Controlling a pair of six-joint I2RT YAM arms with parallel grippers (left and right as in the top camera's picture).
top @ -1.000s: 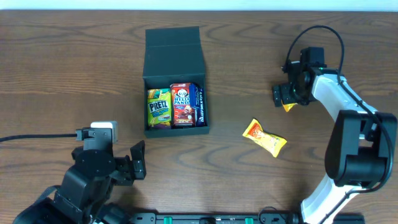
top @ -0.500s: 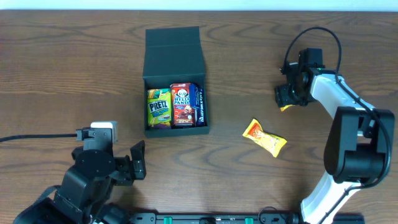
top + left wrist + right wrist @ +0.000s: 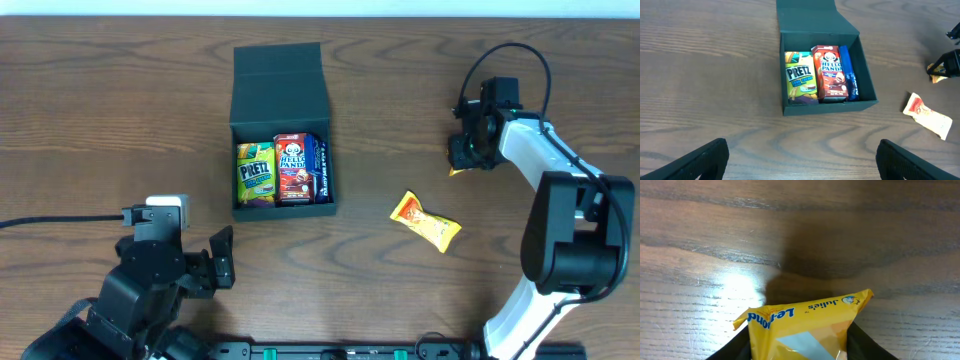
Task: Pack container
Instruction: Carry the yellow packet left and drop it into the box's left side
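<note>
The container [image 3: 281, 85], a dark box with its flap lid laid back, lies left of centre and holds a green Pretz box [image 3: 256, 172], a red Hello Panda box [image 3: 294, 168] and a blue packet [image 3: 320, 168]. The left wrist view shows the container [image 3: 830, 106] from the front. My right gripper [image 3: 462, 160] is at the right, its fingers pressed on both sides of a yellow snack packet [image 3: 805, 325], down at the tabletop; the right gripper [image 3: 800, 345] is shut on it. Near the front left, my left gripper [image 3: 222, 260] [image 3: 802, 160] stands wide open over bare wood.
An orange snack packet [image 3: 425, 221] [image 3: 927, 114] lies loose on the wood between the container and the right arm. A black cable [image 3: 50, 221] runs along the table at the left. The wall edge runs along the back.
The right gripper's jaws have closed in on the yellow packet and shifted slightly toward the front left. The left arm and the container have not moved.
</note>
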